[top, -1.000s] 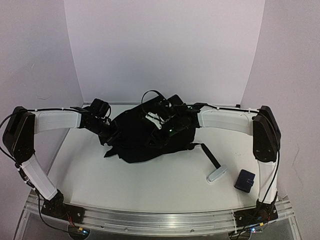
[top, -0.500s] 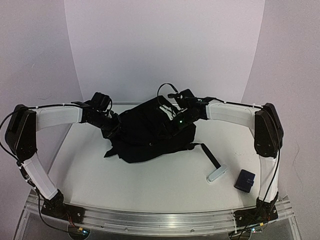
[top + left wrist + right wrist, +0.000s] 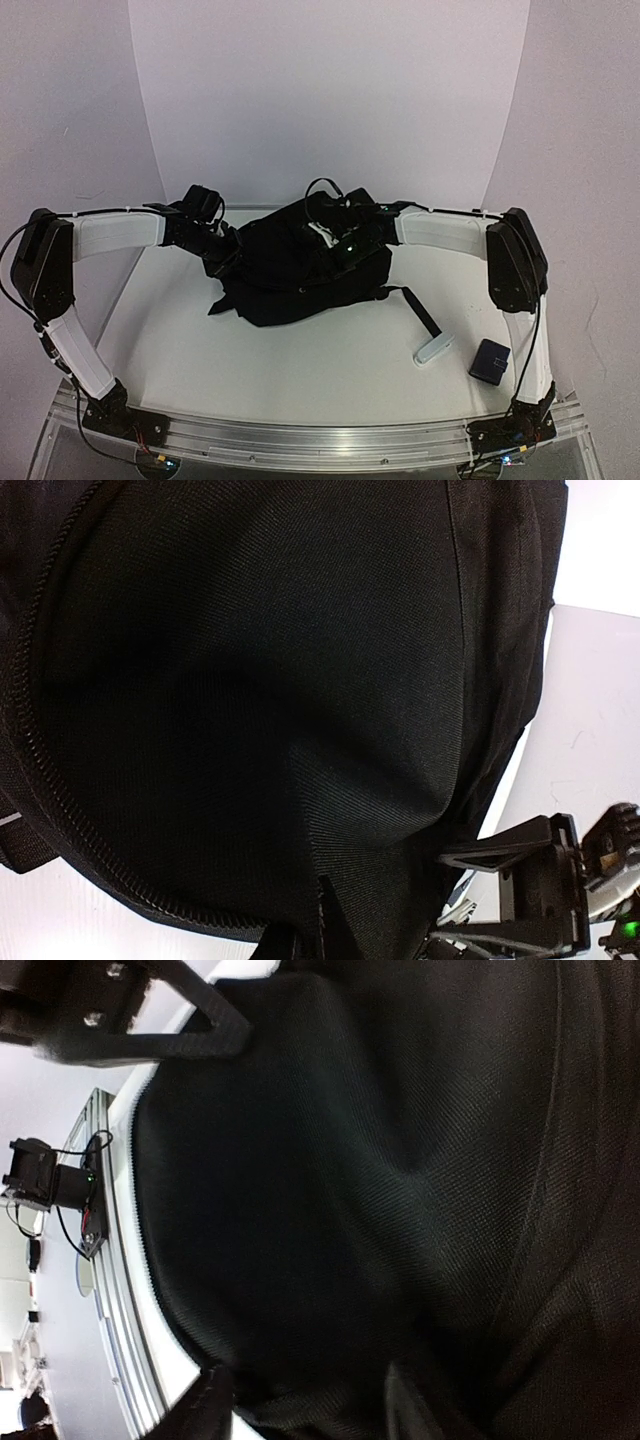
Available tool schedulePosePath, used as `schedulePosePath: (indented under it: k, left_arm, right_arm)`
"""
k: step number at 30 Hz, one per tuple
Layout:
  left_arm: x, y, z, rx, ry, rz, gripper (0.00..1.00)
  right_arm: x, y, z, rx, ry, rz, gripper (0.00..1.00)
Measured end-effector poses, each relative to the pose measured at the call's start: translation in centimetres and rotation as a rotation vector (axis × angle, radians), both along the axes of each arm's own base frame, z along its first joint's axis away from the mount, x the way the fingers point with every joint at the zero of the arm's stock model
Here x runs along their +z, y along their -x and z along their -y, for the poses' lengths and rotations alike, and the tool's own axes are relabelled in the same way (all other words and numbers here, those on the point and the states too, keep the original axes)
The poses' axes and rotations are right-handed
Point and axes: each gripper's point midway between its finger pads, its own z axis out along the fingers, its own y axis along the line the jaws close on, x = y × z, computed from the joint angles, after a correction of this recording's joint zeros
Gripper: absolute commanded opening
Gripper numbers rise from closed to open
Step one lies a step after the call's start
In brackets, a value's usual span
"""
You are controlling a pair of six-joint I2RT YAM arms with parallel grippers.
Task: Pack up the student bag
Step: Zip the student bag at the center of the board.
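White table (image 3: 300,375) under plain pale walls carries the student bag (image 3: 285,275) at its far middle. A flat white item (image 3: 435,348) lies at the end of the bag's strap and a dark-blue pouch (image 3: 491,360) well apart from the bag, nearer the right arm's base. The left gripper (image 3: 222,255) sits at the bag's left edge as before, while the right gripper (image 3: 335,245) stays on its top. Left wrist: fabric puckers into the pressed-together fingers (image 3: 325,920), pinching the bag. Right wrist: fingers (image 3: 190,1025) stand spread, bag cloth bulging between them.
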Motion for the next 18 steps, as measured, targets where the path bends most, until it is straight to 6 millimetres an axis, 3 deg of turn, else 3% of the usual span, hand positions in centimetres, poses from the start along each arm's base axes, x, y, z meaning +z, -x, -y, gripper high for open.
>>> schedulePosePath:
  k: [3,4,11,14,18]
  left_arm:
    - [0.0,0.0,0.0,0.0,0.0,0.0,0.0]
    - [0.0,0.0,0.0,0.0,0.0,0.0,0.0]
    - [-0.4,0.2,-0.6,0.01,-0.013,-0.022,0.0]
    - [-0.7,0.2,-1.2,0.023,-0.02,-0.036,0.0]
    - [-1.2,0.5,-2.5,0.048,-0.021,-0.055,0.0]
  right_arm:
    - [0.0,0.1,-0.2,-0.003,-0.009,-0.029,0.04]
    - [0.2,0.1,-0.2,-0.002,-0.015,-0.034,0.0]
    - [0.6,-0.4,0.2,-0.01,-0.029,-0.041,0.0]
    - [0.3,-1.8,2.4,-0.056,-0.013,-0.037,0.0]
    - [-0.3,-4.3,7.2,-0.156,0.035,-0.022,0.0]
